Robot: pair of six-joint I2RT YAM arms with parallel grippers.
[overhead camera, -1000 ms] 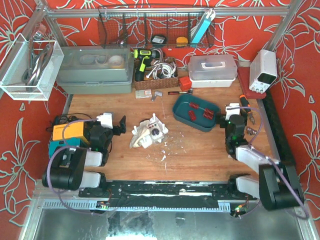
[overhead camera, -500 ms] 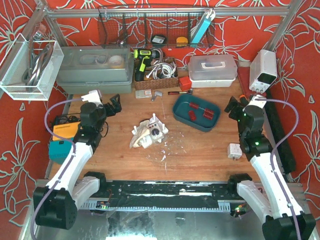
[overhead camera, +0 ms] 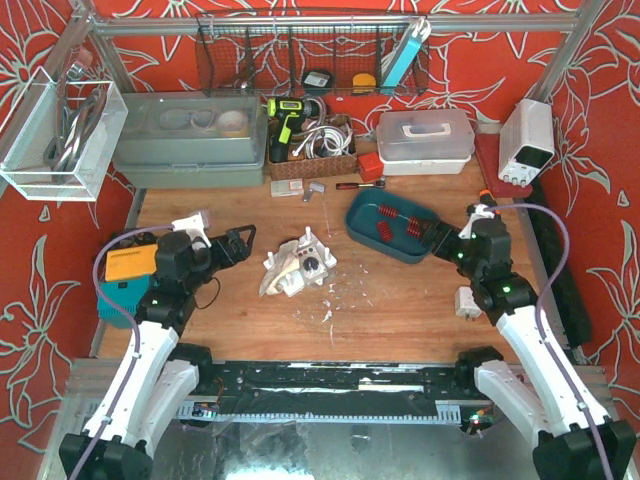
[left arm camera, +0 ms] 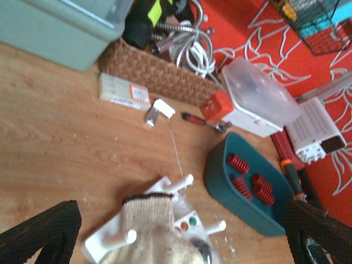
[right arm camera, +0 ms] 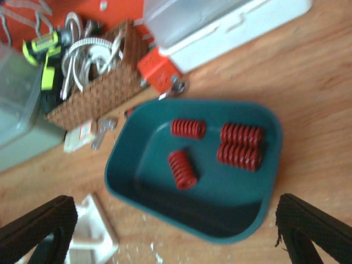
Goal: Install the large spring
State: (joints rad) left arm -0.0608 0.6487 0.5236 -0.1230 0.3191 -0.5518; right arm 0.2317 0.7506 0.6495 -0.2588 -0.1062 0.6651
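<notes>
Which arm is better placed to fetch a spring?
Right. The right hand hovers open beside the teal tray, facing the red springs; the left hand is farther, by the white fixture.

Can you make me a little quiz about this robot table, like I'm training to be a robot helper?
1. Which colour are the springs in the teal tray? A red, B blue, C yellow.
2. True or false: the fingers of the right gripper pinch a spring.
3. Fill in: ____ springs lie in the tray.
Key: 1 A; 2 false; 3 four.
</notes>
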